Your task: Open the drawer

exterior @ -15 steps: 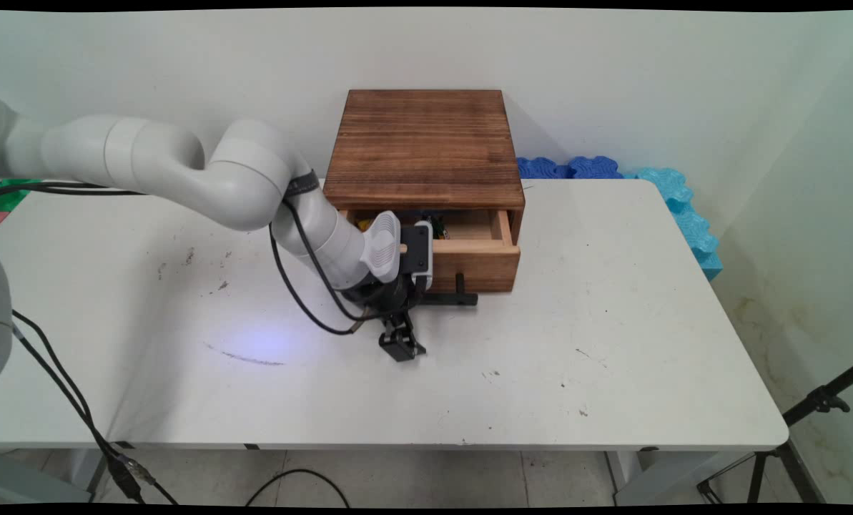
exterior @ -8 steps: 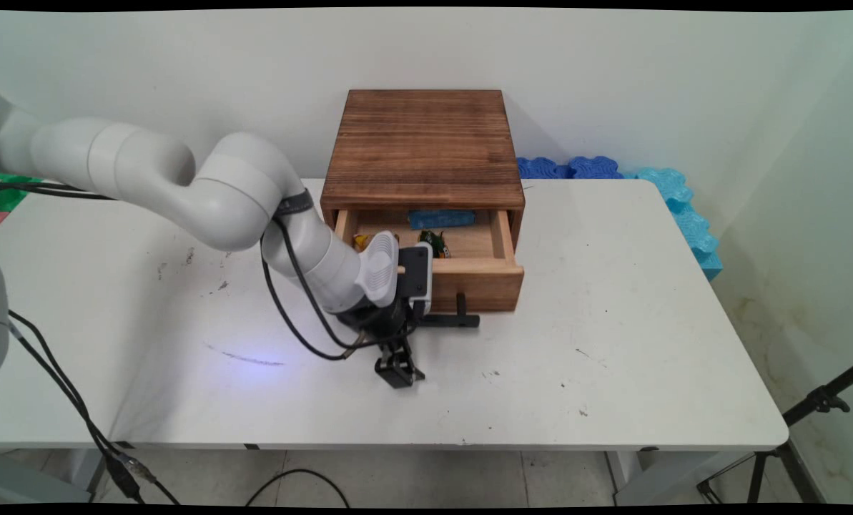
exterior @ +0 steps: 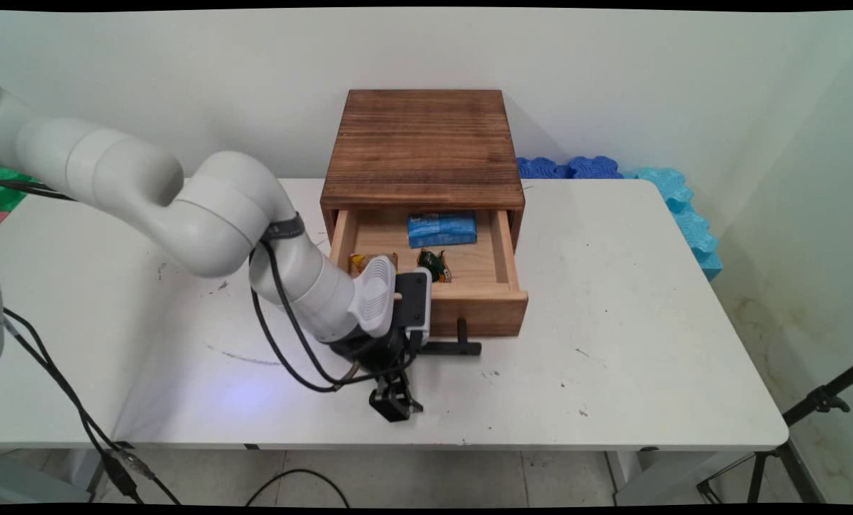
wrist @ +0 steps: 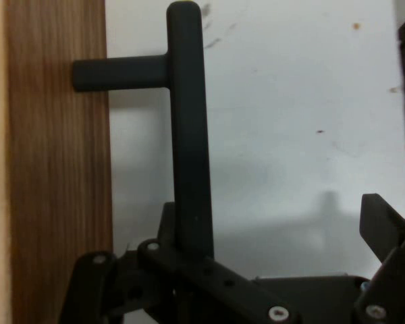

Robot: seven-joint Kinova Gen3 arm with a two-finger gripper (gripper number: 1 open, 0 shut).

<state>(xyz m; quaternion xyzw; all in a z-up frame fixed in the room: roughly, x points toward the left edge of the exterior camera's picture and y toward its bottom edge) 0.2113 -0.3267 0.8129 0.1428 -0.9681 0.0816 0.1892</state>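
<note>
Black and low at the drawer front, your end effector has the bar handle running down between its fingers; they are open and do not clamp it. The wooden drawer stands pulled out of its box on the white bench. Inside lie a blue packet and small wrapped sweets.

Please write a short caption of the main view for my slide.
Robot hand at the black handle of an open wooden drawer holding a blue packet.
</note>
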